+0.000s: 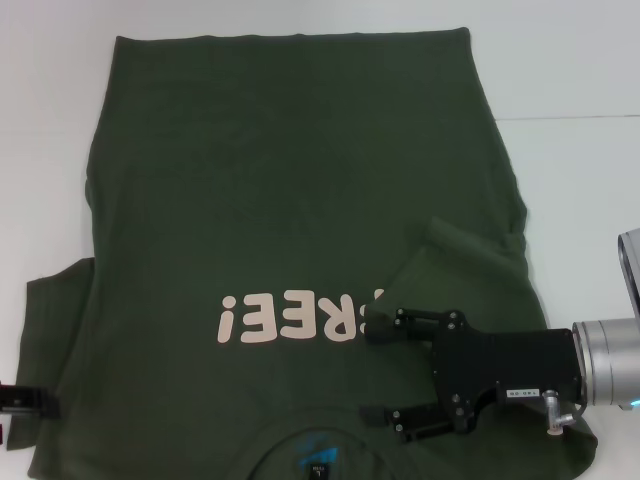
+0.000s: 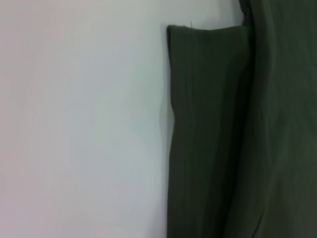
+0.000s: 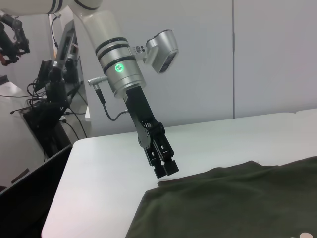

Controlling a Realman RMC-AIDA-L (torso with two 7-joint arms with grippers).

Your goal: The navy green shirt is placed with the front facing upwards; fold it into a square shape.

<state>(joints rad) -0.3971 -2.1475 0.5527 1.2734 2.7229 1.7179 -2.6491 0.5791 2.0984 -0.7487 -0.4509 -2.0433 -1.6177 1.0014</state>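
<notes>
surface: white table (image 1: 560, 70) | on it: navy green shirt (image 1: 300, 200), spread flat

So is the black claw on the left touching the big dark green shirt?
Cannot tell. In the right wrist view the left gripper sits right at the dark olive-green cotton shirt's sleeve edge, but no clear contact or gap shows.

Black tool (image 1: 385, 378), silver wrist

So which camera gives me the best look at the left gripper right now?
The right wrist view: the left gripper shows whole from across the table, fingers open just above the edge of the navy green shirt. The head view catches only a sliver at the frame's edge. The left wrist view shows only shirt and table.
</notes>
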